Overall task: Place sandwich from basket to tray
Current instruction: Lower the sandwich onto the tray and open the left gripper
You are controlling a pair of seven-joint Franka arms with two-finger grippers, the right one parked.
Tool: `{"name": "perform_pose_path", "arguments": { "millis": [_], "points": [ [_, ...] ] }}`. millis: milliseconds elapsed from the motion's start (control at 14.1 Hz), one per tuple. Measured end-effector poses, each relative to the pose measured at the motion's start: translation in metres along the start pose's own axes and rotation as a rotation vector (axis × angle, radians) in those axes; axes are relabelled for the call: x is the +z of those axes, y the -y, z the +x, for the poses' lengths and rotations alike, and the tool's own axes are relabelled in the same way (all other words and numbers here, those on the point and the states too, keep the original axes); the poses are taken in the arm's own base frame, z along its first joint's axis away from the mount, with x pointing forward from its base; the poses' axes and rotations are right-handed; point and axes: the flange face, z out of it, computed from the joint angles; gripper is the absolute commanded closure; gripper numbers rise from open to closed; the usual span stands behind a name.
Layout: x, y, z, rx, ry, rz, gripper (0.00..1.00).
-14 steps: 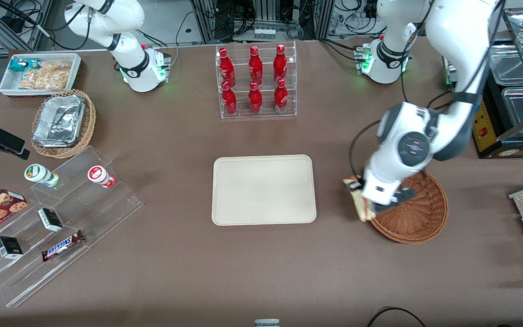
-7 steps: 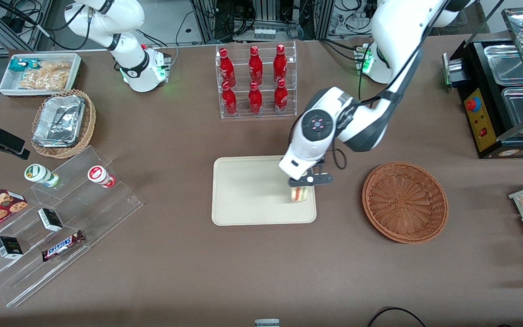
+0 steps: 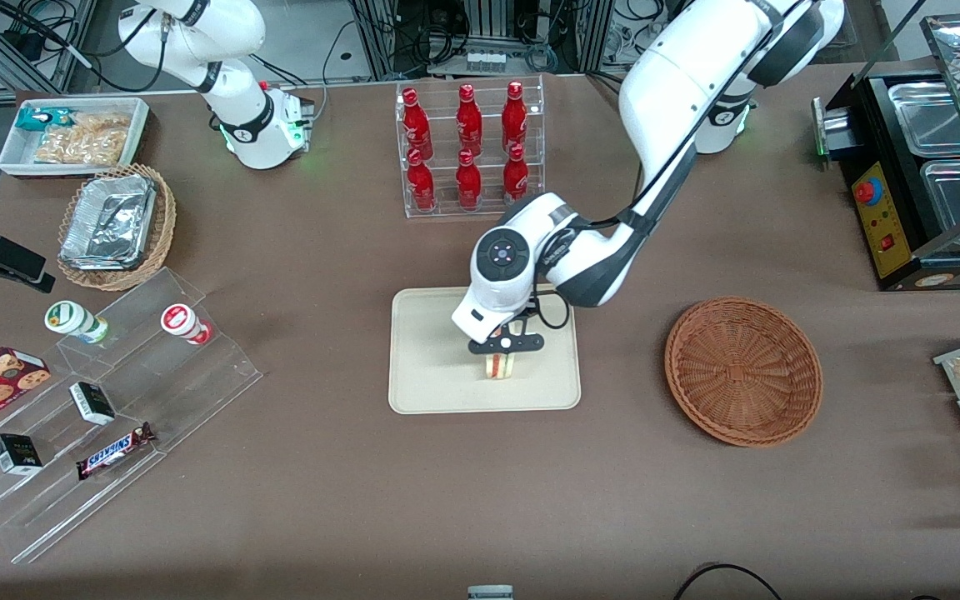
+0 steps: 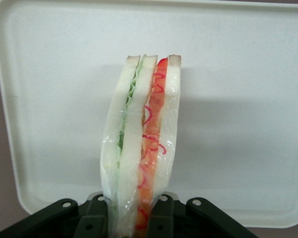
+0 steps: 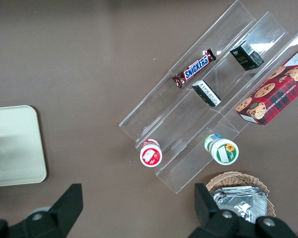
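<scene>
The sandwich (image 3: 497, 365) is clamped in the gripper (image 3: 503, 343), held on edge with its bread slices upright, red filling on one side and green on the other, and it hangs over the tray (image 3: 430, 350), inside the rim and nearer the tray's middle than its basket-side end. In the wrist view you see the sandwich (image 4: 141, 144) pinched at its base between the closed black fingers (image 4: 92, 218), wrapped in clear film, with the tray (image 4: 238, 99) flat underneath it. Whether the sandwich tip already touches the tray surface, you cannot tell. The basket (image 3: 743, 371) sits well apart from the tray, toward the working arm's end of the table, with nothing in it. So you are in the placing step: pickup and carry look done, release is not. Next you likely need to lower until the sandwich rests on the tray, then open the fingers and lift straight up. Standing on edge it may tip over when let go.
</scene>
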Motion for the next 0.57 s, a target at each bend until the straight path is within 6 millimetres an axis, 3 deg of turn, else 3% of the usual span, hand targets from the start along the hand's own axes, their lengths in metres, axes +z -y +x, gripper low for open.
{"name": "perform_pose_path", "arguments": {
  "millis": [283,425,496,566],
  "points": [
    [0.02,-0.014,-0.004,0.009,0.002,0.011,0.7],
    [0.025,-0.014,-0.002,0.007,0.006,0.014,0.41],
    [0.026,-0.014,-0.001,0.005,0.005,0.013,0.08],
    [0.025,-0.014,0.001,0.002,0.002,0.011,0.0]
  ]
}}
